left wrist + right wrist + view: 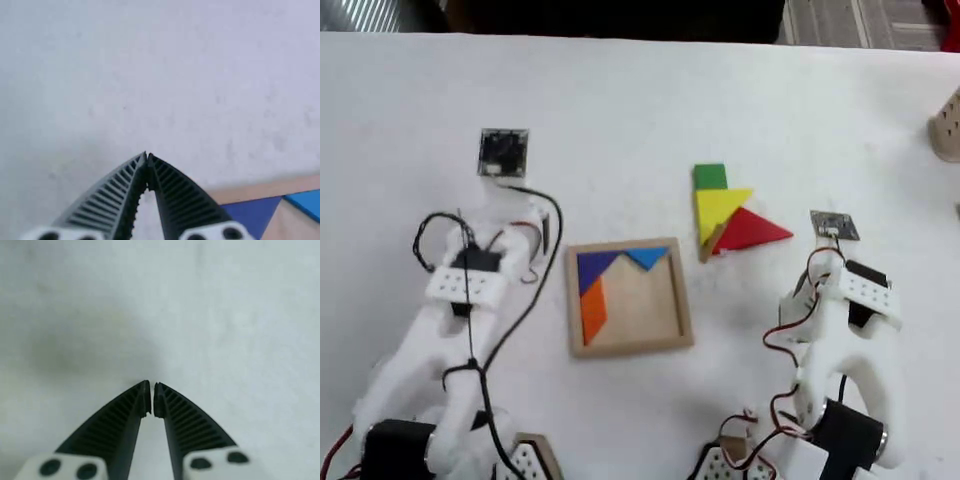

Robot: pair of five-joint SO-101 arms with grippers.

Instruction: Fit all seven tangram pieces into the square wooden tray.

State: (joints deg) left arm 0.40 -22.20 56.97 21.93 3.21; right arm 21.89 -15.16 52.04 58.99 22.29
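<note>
High view: fixed camera overhead, well back, facing down on table [620, 90]; arm bases at 6 o'clock edge, tray [625, 244] near centre.

Left wrist view: camera on left arm [470, 285] at 8 o'clock, very near table, looking down along left gripper [147, 156]; shares tray's 10 o'clock corner with high view.

Right wrist view: camera on right arm [860, 295] at 4 o'clock, equally near, looking down along right gripper [151, 385]; shares bare table with high view.

The square wooden tray [630, 347] is seen lying flat, slightly turned. Three pieces are seated in it: a dark blue triangle [592, 267] in the far left corner, a light blue triangle [647, 257] just beside it along the far wall, and an orange parallelogram [593, 308] against the left wall. Beyond the tray's far right corner, a green square [710, 177], a yellow triangle [720, 207] and a red triangle [748, 231] are clustered touching, with a tan piece [706, 248] partly hidden beneath them.
</note>
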